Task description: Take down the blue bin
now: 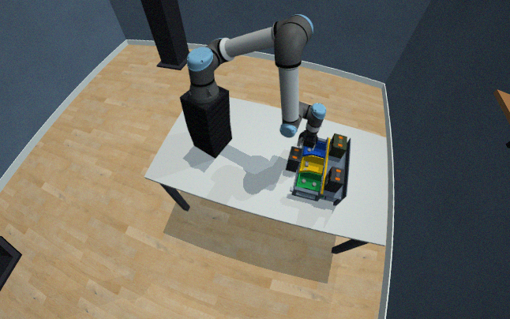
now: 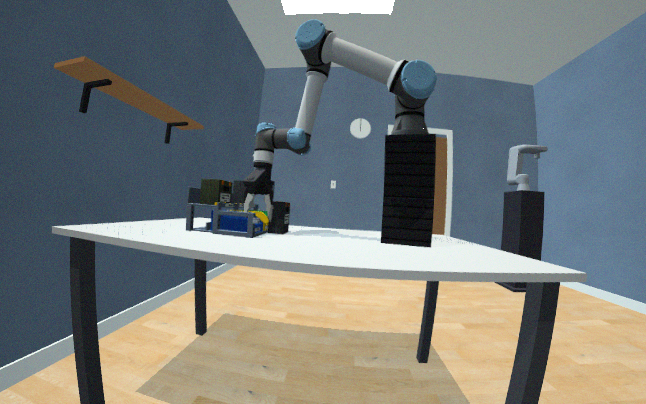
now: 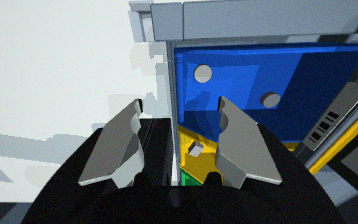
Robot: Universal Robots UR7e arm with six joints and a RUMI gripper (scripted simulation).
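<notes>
The blue open bin [image 1: 316,148] sits at the far end of a low grey shelf rack [image 1: 320,170] on the table; it also shows in the exterior view [image 2: 231,221]. In the wrist view the blue bin [image 3: 240,85] holds two grey round parts [image 3: 202,73]. My gripper [image 1: 310,144] is lowered over the bin's edge. In the wrist view my gripper [image 3: 179,98] is open, with one finger inside the bin and the other outside its side wall, apart from it.
A yellow bin [image 1: 312,163] and a green bin [image 1: 309,182] sit in the same row. Dark boxes [image 1: 339,144] stand in the rack, and one [image 1: 294,159] stands beside it. The arm's black pedestal [image 1: 206,118] stands on the table's left.
</notes>
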